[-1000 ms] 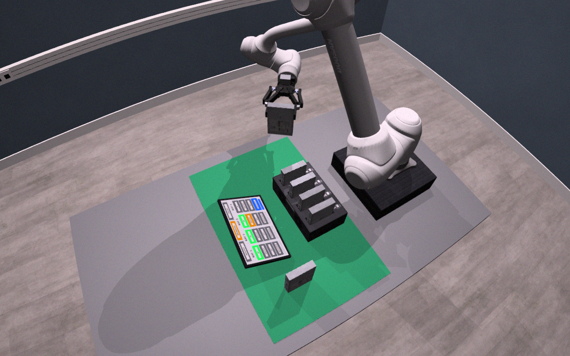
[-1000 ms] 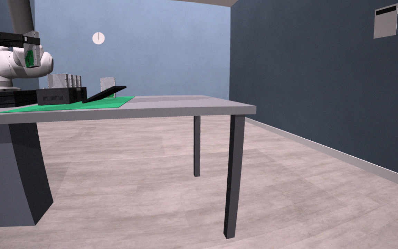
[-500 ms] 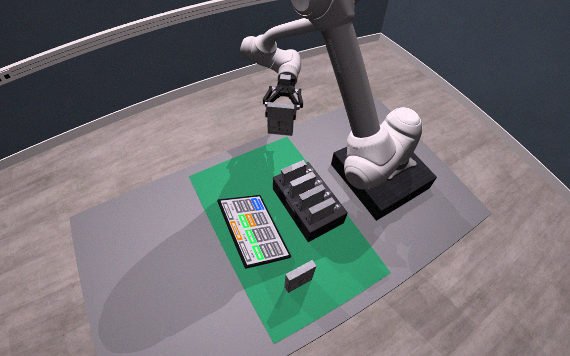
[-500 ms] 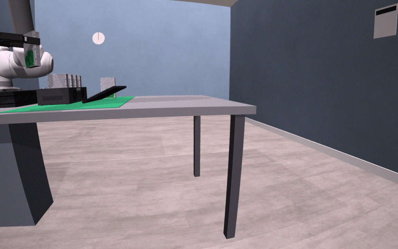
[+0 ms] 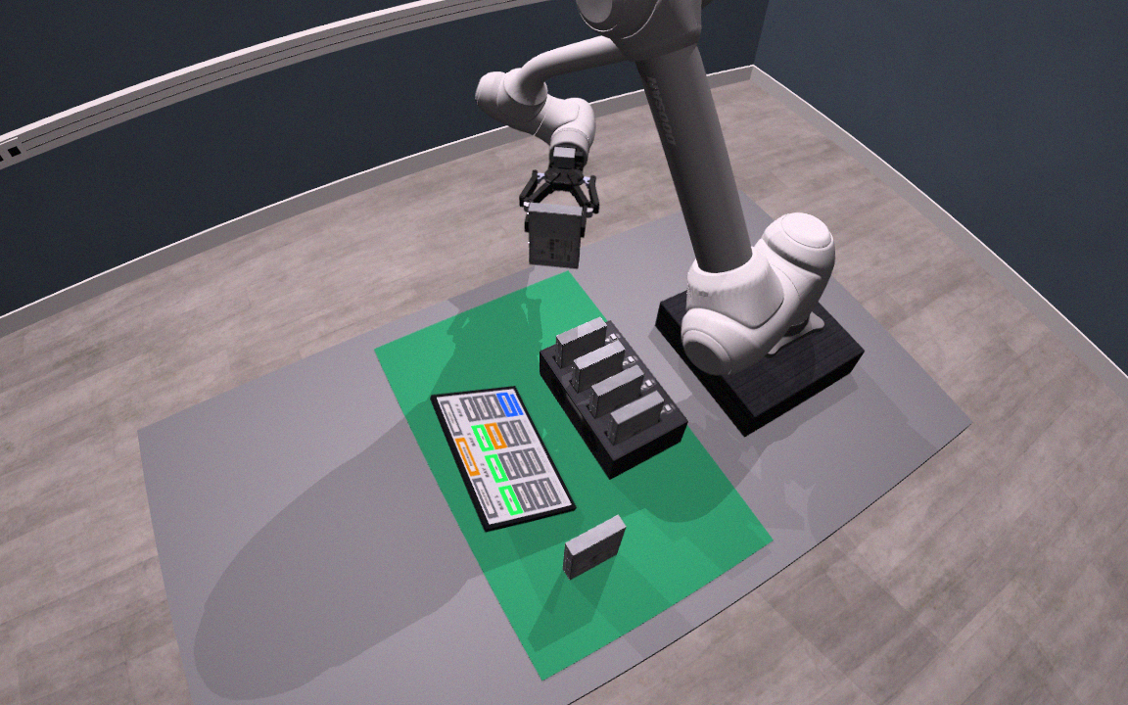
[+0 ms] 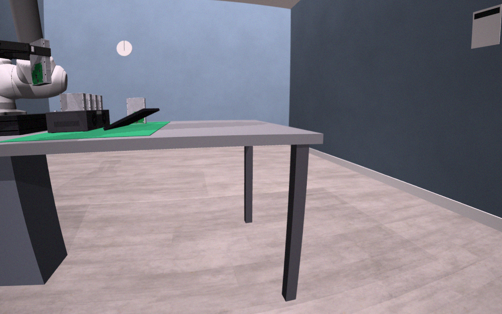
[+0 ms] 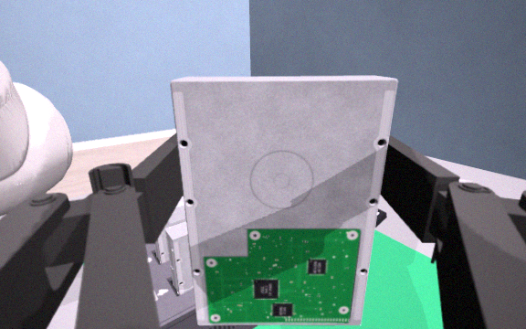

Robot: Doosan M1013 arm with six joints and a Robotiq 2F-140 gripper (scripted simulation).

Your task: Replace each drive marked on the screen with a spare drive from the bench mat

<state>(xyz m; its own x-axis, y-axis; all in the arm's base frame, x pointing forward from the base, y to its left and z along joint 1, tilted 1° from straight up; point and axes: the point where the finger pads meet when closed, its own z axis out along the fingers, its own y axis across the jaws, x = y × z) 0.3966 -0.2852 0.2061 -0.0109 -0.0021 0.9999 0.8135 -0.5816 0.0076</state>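
My gripper [image 5: 555, 222] [image 6: 41, 50] [image 7: 278, 154] is shut on the side edges of a drive [image 5: 555, 243] [image 6: 39, 70] [image 7: 281, 114], held upright, green board end low, high above the mat's far end in the top view. Several drives [image 5: 617, 392] [image 6: 72, 102] stand in a row in the black dock [image 5: 651, 450] [image 6: 66, 122]. Another drive [image 5: 594, 547] [image 6: 135, 104] stands upright on the green mat [image 5: 681, 547] [image 6: 128, 131] [image 7: 400, 283]. The screen [image 5: 526, 453] [image 6: 131, 118] shows one blue cell, one orange cell, several green cells and an orange box; its text is unreadable.
The arm's base block [image 5: 752, 407] stands beside the dock, across from the screen. The tilted screen stands on the mat along the dock's other side. The grey table [image 5: 288, 491] [image 6: 245, 136] extends beyond the mat. The dock partly shows behind the held drive in the wrist view.
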